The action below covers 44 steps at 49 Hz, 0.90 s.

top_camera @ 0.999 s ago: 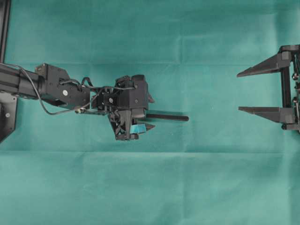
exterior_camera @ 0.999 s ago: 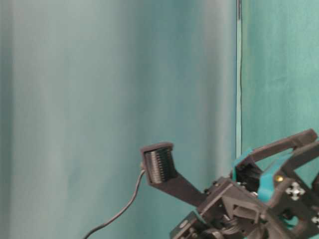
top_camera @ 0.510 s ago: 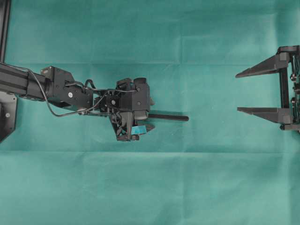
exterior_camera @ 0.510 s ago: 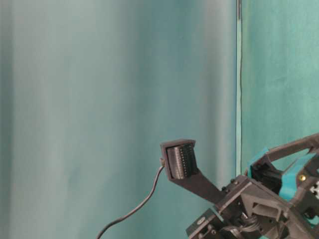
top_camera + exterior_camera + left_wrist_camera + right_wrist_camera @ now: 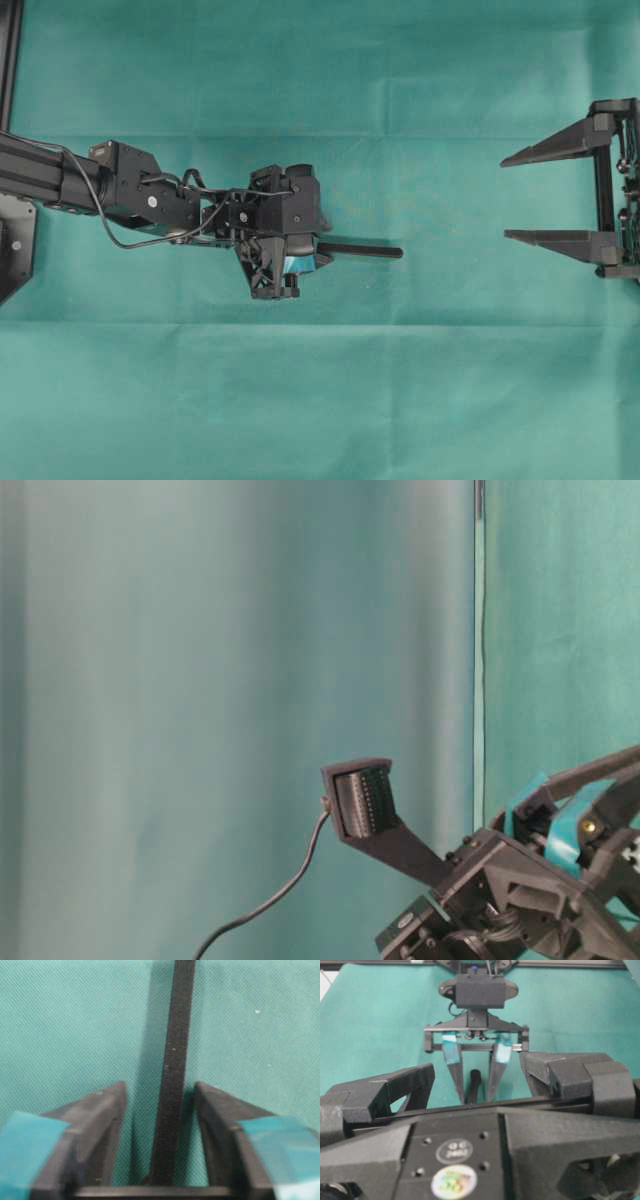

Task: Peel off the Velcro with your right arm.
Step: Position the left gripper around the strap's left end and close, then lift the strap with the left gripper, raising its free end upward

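Note:
The Velcro (image 5: 362, 251) is a thin black strip lying flat on the green cloth, its knob end pointing right. My left gripper (image 5: 318, 247), with teal-padded fingers, stands over the strip's left end. In the left wrist view the Velcro (image 5: 172, 1080) runs between the two fingers (image 5: 100, 1110) with a small gap of cloth on each side, so the left gripper (image 5: 159, 1083) is open and straddles it. My right gripper (image 5: 506, 198), with long all-black pointed fingers, is wide open and empty at the right edge, well away from the strip. The right wrist view shows the Velcro's far rounded end (image 5: 475, 1075) facing away from it.
Green cloth (image 5: 320, 400) covers the whole table. The left arm's links and a looping cable (image 5: 110, 235) stretch in from the left edge. A black frame rail (image 5: 10, 60) stands at the far left. The table-level view shows only part of the left arm (image 5: 500, 890).
The left gripper shifted slightly right and its fingers have drawn closer together around the strip's left end. The Velcro and the right gripper have not moved.

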Available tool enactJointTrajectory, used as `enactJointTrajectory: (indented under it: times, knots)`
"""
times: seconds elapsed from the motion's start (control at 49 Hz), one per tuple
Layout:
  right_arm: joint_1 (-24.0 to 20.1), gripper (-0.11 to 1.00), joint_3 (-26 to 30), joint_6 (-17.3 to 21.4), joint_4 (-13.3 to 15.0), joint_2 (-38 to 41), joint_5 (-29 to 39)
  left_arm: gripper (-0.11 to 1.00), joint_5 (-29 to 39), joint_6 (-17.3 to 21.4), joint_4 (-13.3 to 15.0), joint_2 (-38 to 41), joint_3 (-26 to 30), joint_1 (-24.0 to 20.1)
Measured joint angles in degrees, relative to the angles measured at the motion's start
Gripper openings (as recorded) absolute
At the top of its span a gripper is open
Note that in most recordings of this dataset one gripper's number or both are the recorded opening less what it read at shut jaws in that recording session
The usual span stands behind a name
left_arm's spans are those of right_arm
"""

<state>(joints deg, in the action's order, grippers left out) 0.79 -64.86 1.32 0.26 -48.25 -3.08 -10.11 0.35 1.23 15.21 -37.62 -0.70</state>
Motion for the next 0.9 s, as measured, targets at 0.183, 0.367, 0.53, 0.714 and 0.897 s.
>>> enactJointTrajectory:
  times: [0.183,0.367,0.53,0.714,0.897]
  knots:
    - [0.0,0.93,-0.09,0.0,0.0,0.09,0.0,0.25,0.0,-0.09,0.0,0.0,0.0,0.0]
    - [0.0,0.93,-0.09,0.0,0.0,0.09,0.09,0.17,0.09,0.0,0.0,-0.09,-0.09,0.0]
    - [0.0,0.93,-0.09,0.0,0.0,0.09,0.0,0.13,0.35,0.0,0.0,-1.32,-0.62,0.09]
    - [0.09,0.93,0.0,-0.09,0.0,0.09,0.0,0.13,0.44,0.0,0.0,-4.92,-1.76,0.18]
    - [0.0,0.93,-0.09,-0.26,0.09,0.09,-0.62,0.13,0.53,0.0,0.0,-10.02,-2.72,0.44]
